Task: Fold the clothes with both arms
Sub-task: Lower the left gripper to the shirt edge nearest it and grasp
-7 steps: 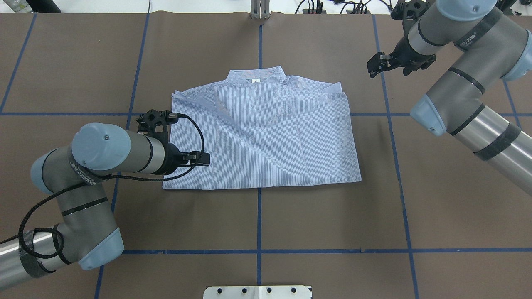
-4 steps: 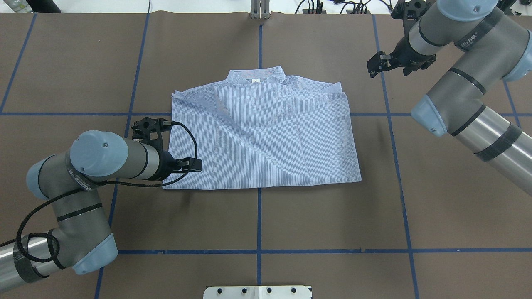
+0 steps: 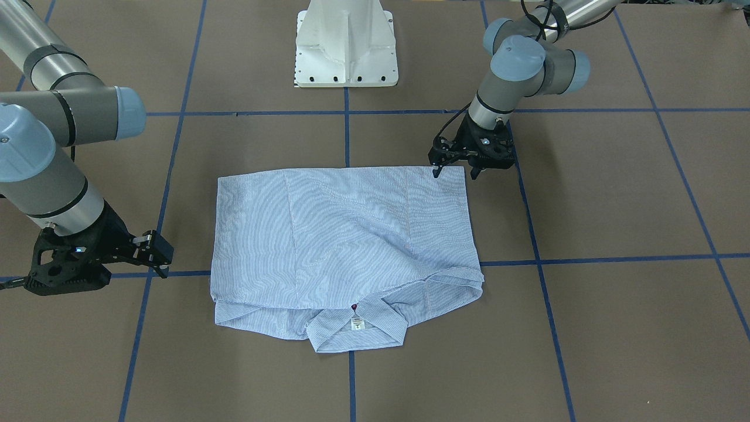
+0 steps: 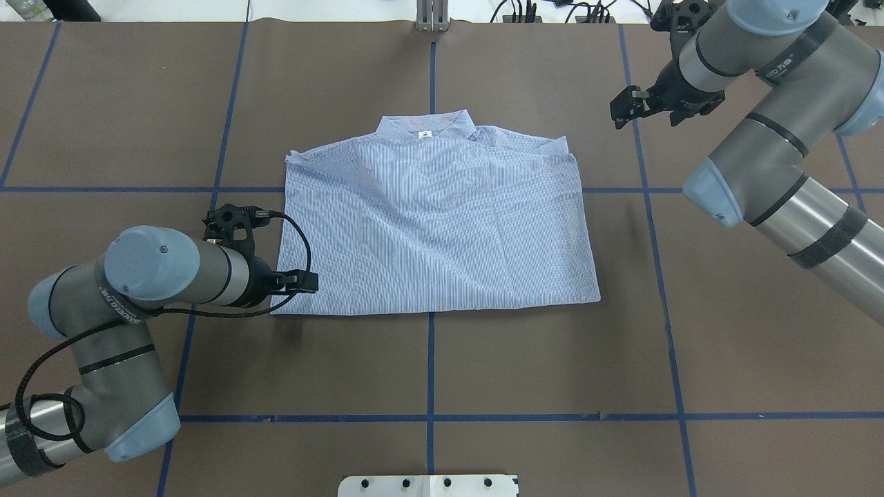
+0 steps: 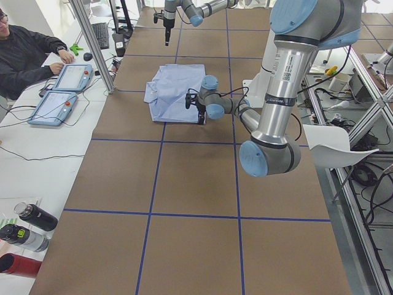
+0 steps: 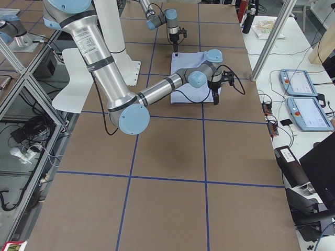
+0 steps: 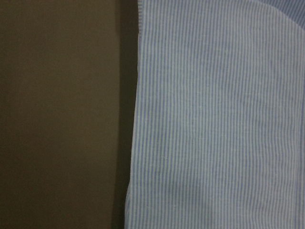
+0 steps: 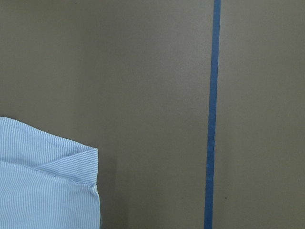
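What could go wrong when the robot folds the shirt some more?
1. The left gripper hangs open right at a corner of the shirt. It might pinch only the top layer, so the tucked-in layers could slide apart.
2. The right gripper is open over bare table, off the cloth, near the end with the collar. If only one side gets lifted, the fold could turn out crooked.

The 2 wrist views are catching only slices of the shirt (image 7: 214,119), the rest running off frame. In the overhead view the left arm (image 4: 179,276) is being cut off at the lower-left corner and the right arm (image 4: 780,138) at the right edge. The print on the collar label (image 3: 357,323) is coming through too small to read.
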`<state>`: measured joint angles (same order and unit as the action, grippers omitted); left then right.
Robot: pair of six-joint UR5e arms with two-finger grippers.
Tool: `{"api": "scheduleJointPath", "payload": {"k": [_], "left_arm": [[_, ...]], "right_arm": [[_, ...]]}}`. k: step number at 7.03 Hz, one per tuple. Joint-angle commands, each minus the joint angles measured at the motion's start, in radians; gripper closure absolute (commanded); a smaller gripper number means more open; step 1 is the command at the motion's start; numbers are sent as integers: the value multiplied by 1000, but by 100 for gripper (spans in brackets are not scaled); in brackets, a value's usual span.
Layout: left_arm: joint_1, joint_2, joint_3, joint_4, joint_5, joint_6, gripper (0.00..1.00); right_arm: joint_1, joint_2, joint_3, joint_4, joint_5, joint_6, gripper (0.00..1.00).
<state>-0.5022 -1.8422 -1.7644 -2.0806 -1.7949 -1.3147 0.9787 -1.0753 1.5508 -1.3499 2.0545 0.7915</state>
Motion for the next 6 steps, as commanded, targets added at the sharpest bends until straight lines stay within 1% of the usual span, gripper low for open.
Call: {"api": "scheduleJointPath", "payload": {"k": [1,3,4,5,6], "left_arm": [[1,5,2,2,0,0,2],[5,15,0,2,0,0,2],[7,14,-1,2,0,-3,5],[16,12,0,2,0,-3,13],[16,12,0,2,0,-3,17]], "right_arm": [[0,0,0,0,-1,0,0],[0,0,0,0,-1,0,0],[0,-2,0,0,-1,0,0],[0,-2,0,0,1,0,0],[0,-2,0,0,1,0,0]]}}
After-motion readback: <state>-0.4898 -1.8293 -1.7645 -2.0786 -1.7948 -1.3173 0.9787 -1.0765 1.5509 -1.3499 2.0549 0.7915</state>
